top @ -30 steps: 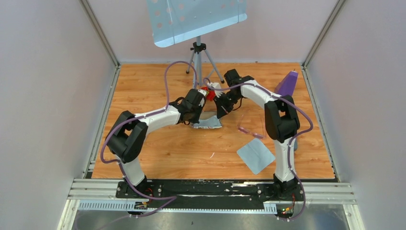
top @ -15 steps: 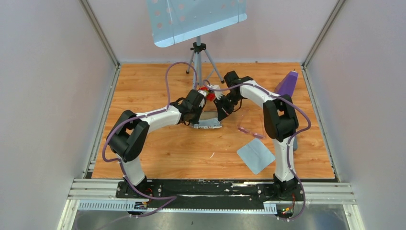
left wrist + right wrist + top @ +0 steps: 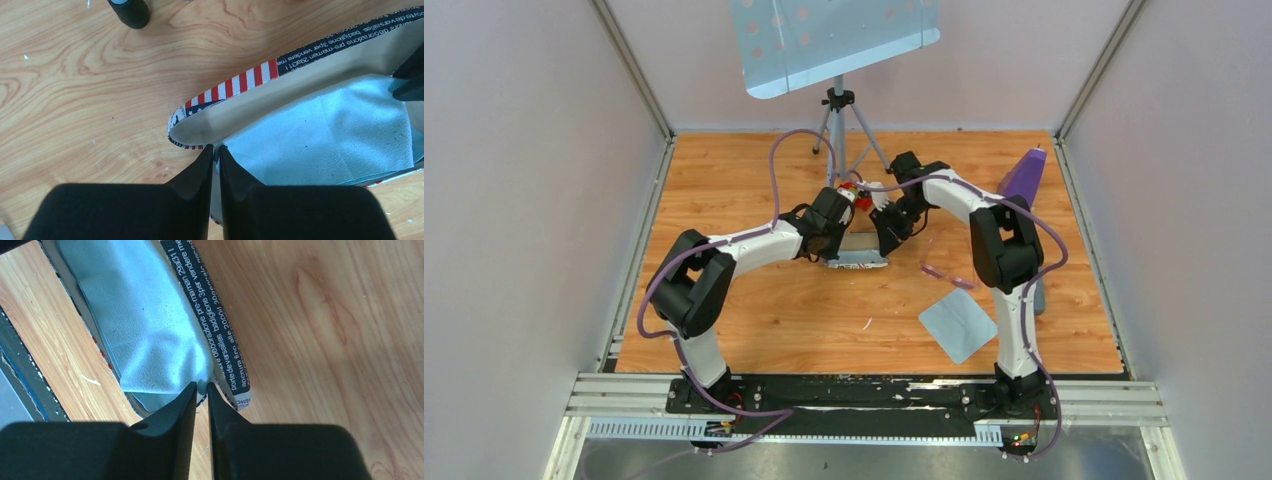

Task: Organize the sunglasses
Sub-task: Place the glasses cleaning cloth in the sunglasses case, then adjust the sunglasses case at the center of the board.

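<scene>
Just ahead of the black fingers (image 3: 195, 175) of the left gripper (image 3: 214, 150), a case (image 3: 240, 82) shows red and white stripes, a black band of white lettering and a cream lining. Inside it is a pale blue cloth (image 3: 325, 135). The table (image 3: 75, 100) beneath is orange-brown woodgrain.

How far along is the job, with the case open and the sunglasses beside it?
Done: the case is open and a blue cloth lies inside. In hand: the left gripper and the right gripper pinch opposite ends of that cloth, apparently settling it. Left: the sunglasses lie outside, to the right of the case, not yet picked up; they likely go in next. A second cloth lies loose nearer the arm bases.
</scene>
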Controlling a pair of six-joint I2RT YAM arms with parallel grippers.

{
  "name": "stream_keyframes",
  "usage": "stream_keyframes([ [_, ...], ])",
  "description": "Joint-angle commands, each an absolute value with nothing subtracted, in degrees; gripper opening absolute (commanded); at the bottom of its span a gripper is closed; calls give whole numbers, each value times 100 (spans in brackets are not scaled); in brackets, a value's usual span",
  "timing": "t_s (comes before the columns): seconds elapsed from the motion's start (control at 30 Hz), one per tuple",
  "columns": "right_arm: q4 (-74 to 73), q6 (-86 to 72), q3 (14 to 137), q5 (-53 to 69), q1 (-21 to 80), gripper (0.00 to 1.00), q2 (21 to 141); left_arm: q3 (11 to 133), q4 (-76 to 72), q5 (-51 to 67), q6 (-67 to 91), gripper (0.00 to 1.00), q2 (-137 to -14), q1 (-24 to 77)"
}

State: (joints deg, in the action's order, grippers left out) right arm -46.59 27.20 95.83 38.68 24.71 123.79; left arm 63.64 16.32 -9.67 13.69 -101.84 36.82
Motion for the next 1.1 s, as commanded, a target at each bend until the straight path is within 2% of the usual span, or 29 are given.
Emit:
stream_keyframes([
  [0.0, -4860, 2675, 9663, 3689, 2442, 20, 12005, 6504, 1731, -1123, 1301, 15, -9909, 3644],
  [0.2, -4905, 2551, 9519, 3684, 2437, 25, 11725, 6459, 1875, -1178, 1307, 32, -9576, 3649],
  [0.37, -4864, 2474, 9208, 3769, 2442, 25, 11354, 6366, 1895, -1134, 1388, 36, -9055, 3648],
  [0.53, -4685, 2459, 8662, 3779, 2434, 25, 10854, 5751, 763, -1200, 1312, 45, -8499, 3639],
  [0.6, -4675, 2528, 8434, 3848, 2428, 26, 10601, 6100, 967, -840, 858, 47, -8739, 3636],
  [0.67, -4684, 2624, 8203, 3915, 2414, 26, 10325, 6817, 1766, -609, 491, 47, -9143, 3615],
  [0.77, -4720, 2776, 7805, 3981, 2376, 26, 9863, 7074, 1619, -46, 826, 48, -9365, 3468],
  [0.9, -4788, 2965, 7385, 4073, 2211, 27, 9175, 8041, 2583, -108, 509, 49, -9997, 3468],
  [1.07, -4683, 3212, 6770, 4301, 2057, 28, 8459, 8818, 3298, -233, 371, 52, -10107, 3455],
])
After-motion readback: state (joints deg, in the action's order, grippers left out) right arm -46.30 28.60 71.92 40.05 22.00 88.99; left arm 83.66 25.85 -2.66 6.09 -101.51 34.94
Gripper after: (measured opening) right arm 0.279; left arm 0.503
